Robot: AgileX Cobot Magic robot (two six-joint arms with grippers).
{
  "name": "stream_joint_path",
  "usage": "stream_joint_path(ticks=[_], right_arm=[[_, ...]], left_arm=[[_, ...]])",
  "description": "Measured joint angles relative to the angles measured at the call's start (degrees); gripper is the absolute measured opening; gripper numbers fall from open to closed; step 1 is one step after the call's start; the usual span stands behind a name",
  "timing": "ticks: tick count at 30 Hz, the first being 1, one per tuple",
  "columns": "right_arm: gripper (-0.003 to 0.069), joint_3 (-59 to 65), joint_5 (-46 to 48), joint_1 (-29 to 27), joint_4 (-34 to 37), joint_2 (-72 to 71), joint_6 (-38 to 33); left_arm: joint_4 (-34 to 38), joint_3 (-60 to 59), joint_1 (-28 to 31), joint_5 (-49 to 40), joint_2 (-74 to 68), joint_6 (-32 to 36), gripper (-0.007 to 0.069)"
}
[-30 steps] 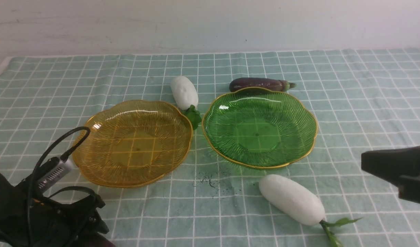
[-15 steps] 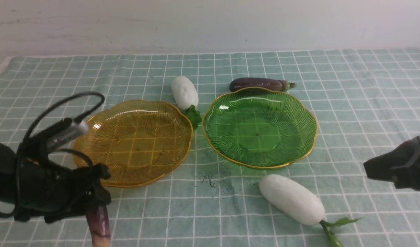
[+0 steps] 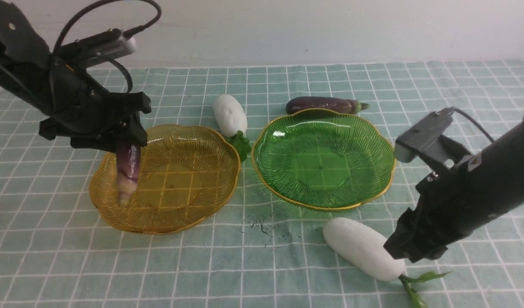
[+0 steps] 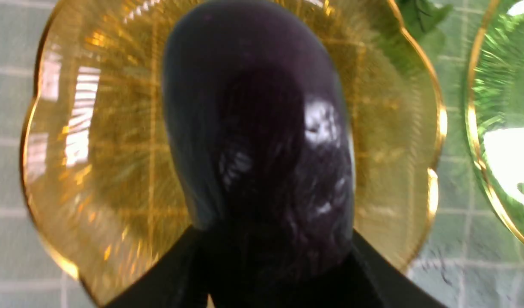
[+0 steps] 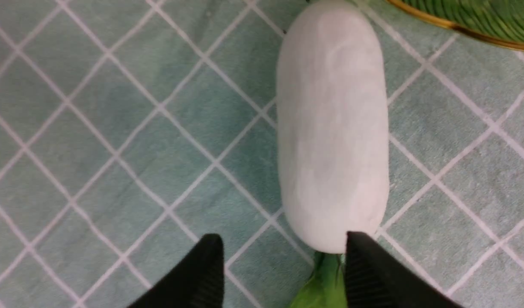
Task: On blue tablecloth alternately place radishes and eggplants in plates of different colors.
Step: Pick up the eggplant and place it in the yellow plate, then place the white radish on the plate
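left plate [image 3: 189, 192], right plate [image 3: 324, 164] alongside, eggplant [image 3: 321, 105] behind right plate, radish [image 3: 362, 254] before it

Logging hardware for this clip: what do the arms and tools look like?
The left arm and right arm are matte black. Each carries a greyish camera box with a black cable. The right tool has tapered black fingers with ridged inner faces.

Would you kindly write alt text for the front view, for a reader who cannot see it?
The left gripper holds an eggplant hanging over the amber plate; the right gripper hovers by a white radish near the green plate.
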State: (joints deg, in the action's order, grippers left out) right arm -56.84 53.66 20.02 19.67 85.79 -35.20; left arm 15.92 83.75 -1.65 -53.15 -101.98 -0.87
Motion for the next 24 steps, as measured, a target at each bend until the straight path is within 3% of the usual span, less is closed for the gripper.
stream_joint_path(ticks=[3,8,13,15,18,21,22,24], right_arm=[[0.0535,-0.1,-3.5,0.7,-1.7,3.0,0.9],[0.0656,-0.3,-7.1,1.2,-1.8,6.8,1.9],[0.0676,-0.3,-9.1,1.3,-1.7,10.6,2.0],[0.0673,-0.3,-9.6,1.3,-0.8,12.5,2.0],[0.0625,-0.4,-9.2,1.5,0.2,13.5,1.6],[0.0508,-0.4,-7.6,1.7,-0.1,13.5,2.2],[0.0428,-0.4,-6.5,1.8,0.1,13.5,4.7],[0.0441,-1.4,-2.8,1.8,0.1,13.3,7.3]], left_arm=[[-0.5,5.3,0.0,-1.3,-7.8,0.0,0.0321],[-0.7,8.7,-0.1,-2.8,-13.2,0.0,0.0338],[-1.6,10.7,-0.3,-4.1,-15.8,0.0,0.0455],[-2.5,10.9,-0.3,-4.4,-15.9,0.0,0.0539],[-2.8,12.7,-0.3,-6.7,-15.9,0.0,0.0582],[-2.8,16.2,-0.3,-9.6,-15.9,0.0,0.0543],[-2.8,19.6,-0.6,-12.2,-15.9,0.0,0.0456],[-2.9,25.8,-1.4,-14.6,-15.9,0.1,0.0283]])
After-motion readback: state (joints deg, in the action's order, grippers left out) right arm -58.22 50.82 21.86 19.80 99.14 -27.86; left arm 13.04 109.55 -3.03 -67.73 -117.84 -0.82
